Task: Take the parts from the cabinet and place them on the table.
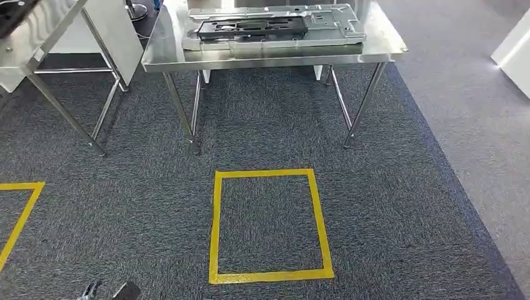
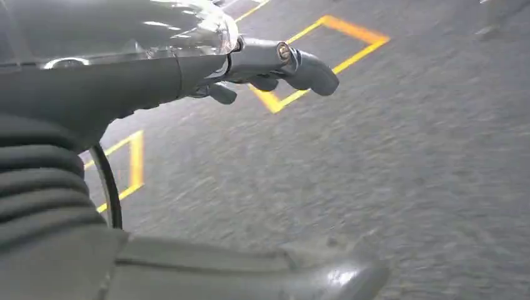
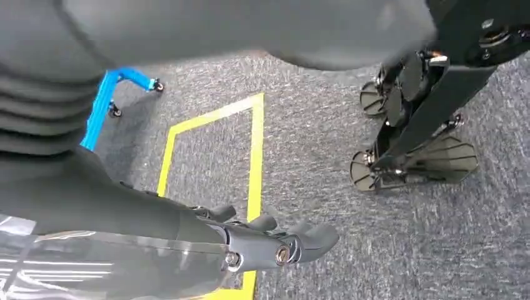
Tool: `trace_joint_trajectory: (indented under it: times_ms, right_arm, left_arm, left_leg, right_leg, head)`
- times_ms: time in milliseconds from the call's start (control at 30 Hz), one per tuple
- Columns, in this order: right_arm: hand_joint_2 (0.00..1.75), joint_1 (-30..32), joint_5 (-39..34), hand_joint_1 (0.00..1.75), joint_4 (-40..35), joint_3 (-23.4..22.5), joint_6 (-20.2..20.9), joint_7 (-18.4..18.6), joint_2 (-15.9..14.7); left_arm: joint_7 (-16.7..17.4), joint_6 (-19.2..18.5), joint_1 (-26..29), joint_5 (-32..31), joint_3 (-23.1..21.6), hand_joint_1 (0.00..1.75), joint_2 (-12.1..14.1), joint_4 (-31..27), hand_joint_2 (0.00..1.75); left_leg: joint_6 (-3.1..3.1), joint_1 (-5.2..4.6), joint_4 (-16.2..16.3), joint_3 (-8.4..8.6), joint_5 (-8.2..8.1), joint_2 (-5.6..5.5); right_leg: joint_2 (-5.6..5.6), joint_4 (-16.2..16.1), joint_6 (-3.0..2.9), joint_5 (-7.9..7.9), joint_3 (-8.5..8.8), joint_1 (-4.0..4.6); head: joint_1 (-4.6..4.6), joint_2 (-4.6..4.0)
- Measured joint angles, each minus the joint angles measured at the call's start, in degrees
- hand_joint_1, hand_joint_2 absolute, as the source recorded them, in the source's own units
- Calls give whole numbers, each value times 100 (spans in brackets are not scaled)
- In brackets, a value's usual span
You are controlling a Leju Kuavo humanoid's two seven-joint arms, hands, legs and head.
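A: Carpet (image 1: 387,206), dark grey and speckled, spreads across our head view. On it lies a yellow taped square (image 1: 270,225), near the middle of the floor, with part of another yellow outline (image 1: 19,215) off to the left.

B: And the bench?

A: We see a steel bench (image 1: 381,47) beyond the square, on thin metal legs. On its top lie the parts (image 1: 275,26): flat silver metal sheets stacked, with a darker cut-out panel on top. A second metal frame (image 1: 62,106) stands to the left of the bench, close beside it.

B: Where are our hands?

A: The left hand (image 2: 275,65) shows in the left wrist view, above the carpet. Its dark fingers (image 2: 312,72) curl loosely inward and it holds nothing. A shiny silver arm cover sits just behind it.

B: And the right?

A: The right hand (image 3: 275,240) hangs over the carpet in the right wrist view, beside a line of yellow tape (image 3: 255,162). Its fingers are curled in too, with nothing in them. In the same view we see a blue wheeled frame (image 3: 103,106) on the floor.
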Motion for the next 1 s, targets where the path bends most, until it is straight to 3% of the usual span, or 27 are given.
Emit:
trace_joint_trajectory:
  times_ms: [100, 200, 267, 433, 600, 633, 667, 700, 1000]
  right_arm:
    - [175, -15, -17, 0, -2, 39, 26, 50, 0]
    - [175, -21, -20, 0, 0, 85, 94, 103, 0]
    - [175, -22, -20, 0, 0, 114, 98, 111, 0]
    - [175, -67, -2, 0, 0, 199, 181, 170, 0]
    - [175, -66, 7, 0, 0, 289, 203, 219, 0]
    - [0, -66, 7, 0, 0, 297, 203, 219, 0]
    - [0, -65, 7, 0, 0, 310, 203, 219, 0]
    - [0, -65, 7, 0, 0, 321, 203, 221, 0]
    - [0, -60, 118, 0, 11, 435, 328, 65, 0]
  left_arm:
    - [448, 212, -121, -26, 402, 0, 123, 788, 175]
    - [1319, 398, -149, -28, 658, 0, 341, 1947, 175]
    - [1600, 446, -158, -28, 684, 0, 450, 2569, 175]
    - [2658, -381, -367, -28, 826, 0, 621, 3908, 175]
    - [2823, -627, -444, -28, 992, 0, 597, 4439, 175]
    - [2830, -630, -457, -28, 1012, 0, 594, 4502, 175]
    - [2830, -630, -471, -28, 1020, 0, 594, 4544, 175]
    - [2815, -630, -480, -28, 1038, 0, 592, 4585, 0]
    - [2264, -402, -537, -28, 1263, 0, 518, 4598, 0]
  left_leg:
    - [1, -3, -1, -2, -9, 1]
    - [-4, -4, 2, 17, -14, 4]
    - [2, -4, 5, 11, -9, 1]
    - [8, -8, 7, 8, -16, -10]
    - [13, -9, 9, 6, -19, -10]
    - [13, -10, 9, 6, -19, -10]
    - [13, -10, 9, 6, -19, -10]
    - [13, -10, 9, 6, -19, -10]
    - [14, -10, 10, 6, -19, -10]
  right_leg:
    - [1, 0, 2, -11, 4, -2]
    - [11, 0, -1, -18, -1, -4]
    - [0, -1, 3, -21, -6, -4]
    - [-5, -2, 6, -24, -4, -7]
    - [-6, -6, 7, -24, -3, -8]
    - [-6, -6, 7, -24, -3, -8]
    - [-6, -6, 7, -24, -2, -8]
    - [-6, -6, 7, -24, -3, -8]
    - [-6, -6, 7, -24, -3, -8]
  head:
    - [2, 0]
    - [2, 0]
    - [2, 0]
    - [0, 0]
    - [2, 0]
    - [0, 0]
    - [0, 0]
    - [2, 0]
    - [0, 0]
